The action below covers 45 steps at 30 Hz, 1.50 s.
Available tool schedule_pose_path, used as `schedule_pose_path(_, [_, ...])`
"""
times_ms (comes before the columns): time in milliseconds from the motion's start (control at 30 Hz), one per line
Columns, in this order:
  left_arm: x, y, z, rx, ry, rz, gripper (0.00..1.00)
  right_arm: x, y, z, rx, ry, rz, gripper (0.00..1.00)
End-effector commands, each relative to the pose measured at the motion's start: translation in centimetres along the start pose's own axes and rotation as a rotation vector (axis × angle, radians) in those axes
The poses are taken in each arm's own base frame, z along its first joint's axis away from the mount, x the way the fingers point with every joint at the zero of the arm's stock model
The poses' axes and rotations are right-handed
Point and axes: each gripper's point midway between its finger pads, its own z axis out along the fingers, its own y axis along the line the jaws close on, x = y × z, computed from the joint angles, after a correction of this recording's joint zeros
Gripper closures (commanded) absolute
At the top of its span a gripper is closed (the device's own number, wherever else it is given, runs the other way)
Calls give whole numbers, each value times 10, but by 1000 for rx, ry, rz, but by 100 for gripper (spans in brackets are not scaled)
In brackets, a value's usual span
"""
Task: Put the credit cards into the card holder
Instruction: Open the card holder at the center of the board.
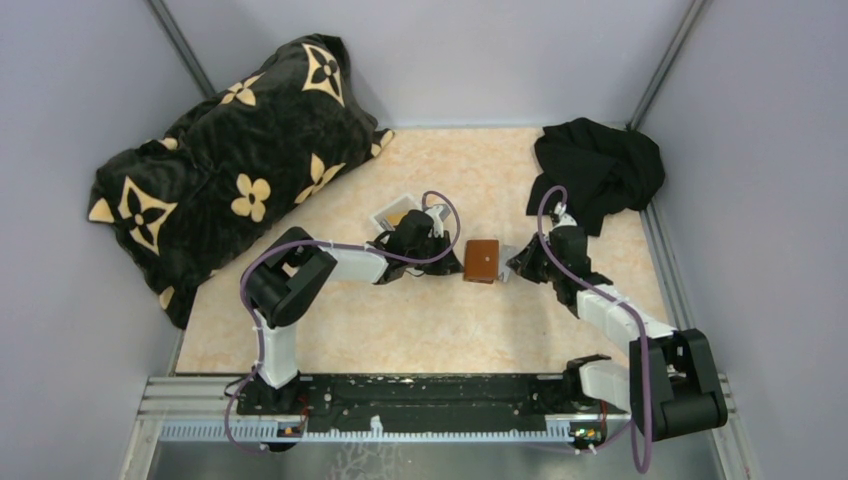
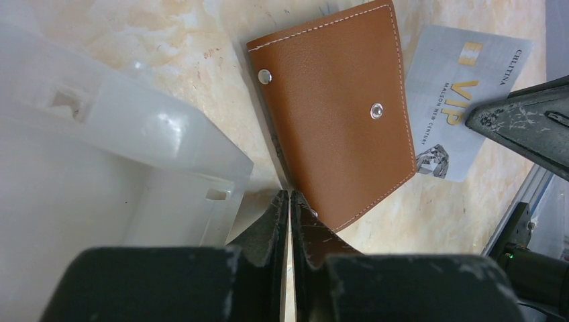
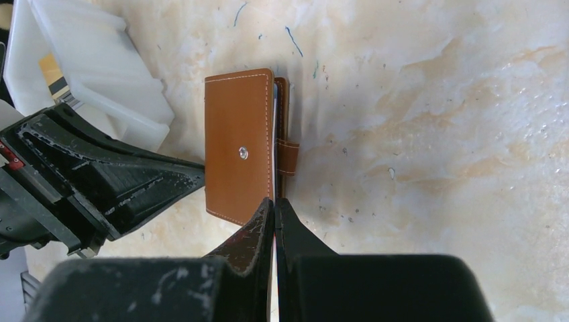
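A marbled beige table (image 1: pixel 400 330) is enclosed by pale grey walls; at its far left corner a black cushion (image 1: pixel 230 170) printed with cream flowers is propped. Nearer the middle a white tray (image 2: pixel 134 127) is set, and a gold card (image 3: pixel 50 70) is seen lying inside it. Just right of the tray the left gripper (image 2: pixel 288 201) is lowered to the surface; its fingers are drawn in to a thin slit, and the edge of the card holder (image 2: pixel 335 121) appears to be touching the closed tips. The holder (brown leather, white stitching, two metal studs) is laid flat and folded at the table's centre, between the two grippers. A silver card (image 2: pixel 456 87) marked VIP is seen at the holder's far edge, partly hidden by the leather; edge-on, it is lined up with the gap between the flaps. It is clamped by the right gripper (image 3: pixel 275 208), whose fingers are pressed together on it. A black cloth (image 1: pixel 598 170) is heaped at the far right.
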Motion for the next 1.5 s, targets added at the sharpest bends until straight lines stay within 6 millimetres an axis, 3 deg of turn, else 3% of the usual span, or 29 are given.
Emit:
schedule_pose_path(0, [5,0,6,-6,20,8,91,-12,10,0,-45,-45,-10,100])
schedule_pose_path(467, [9,0,6,-4,30,2,91,-18,30,-5,-143,-69,16,100])
schedule_pose_path(1067, [11,2,7,-14,40,5,92,-25,16,-9,-47,-76,-60,100])
schedule_pose_path(1467, [10,3,8,-25,44,8,93,-33,25,-11,-75,-92,-62,100])
